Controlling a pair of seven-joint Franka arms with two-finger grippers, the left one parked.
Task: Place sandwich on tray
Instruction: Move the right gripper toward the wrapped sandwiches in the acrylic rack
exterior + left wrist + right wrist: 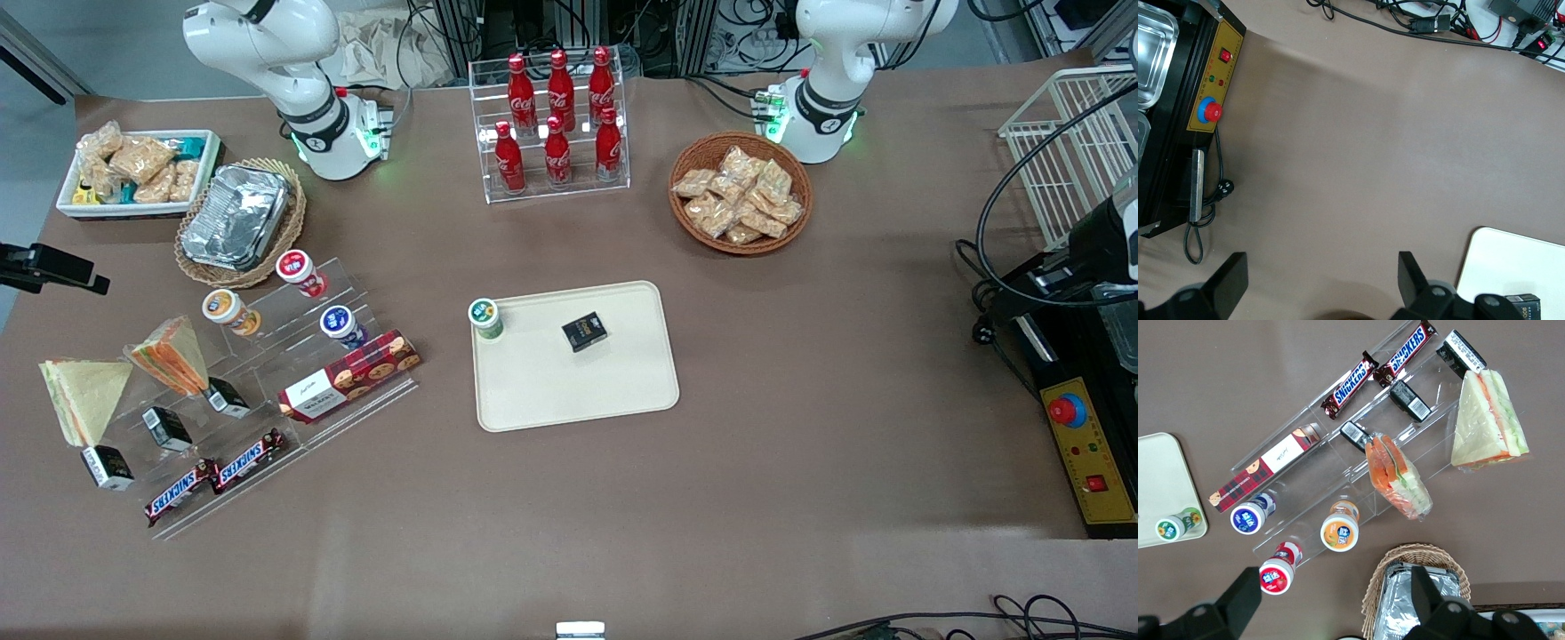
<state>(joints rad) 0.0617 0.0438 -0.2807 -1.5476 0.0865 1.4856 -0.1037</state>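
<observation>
The sandwich (80, 396), a pale triangular wedge with red and green filling at its edge, leans at the end of the clear display stand toward the working arm's end of the table; it also shows in the right wrist view (1488, 420). The cream tray (578, 391) lies mid-table and holds a green-lidded cup (485, 317) and a small black box (584, 332); its corner shows in the right wrist view (1158, 480). My right gripper (1335, 600) is open and empty, high above the table between the red-lidded cup (1275, 573) and the foil tray's basket (1418, 587), apart from the sandwich.
An orange-striped sandwich (173, 356) stands beside the pale one. The clear stand (267, 391) also carries lidded cups, a biscuit box (351, 375), small black boxes and Snickers bars (213, 476). A cola rack (556, 124), snack basket (740, 191) and white snack bin (138, 169) stand farther back.
</observation>
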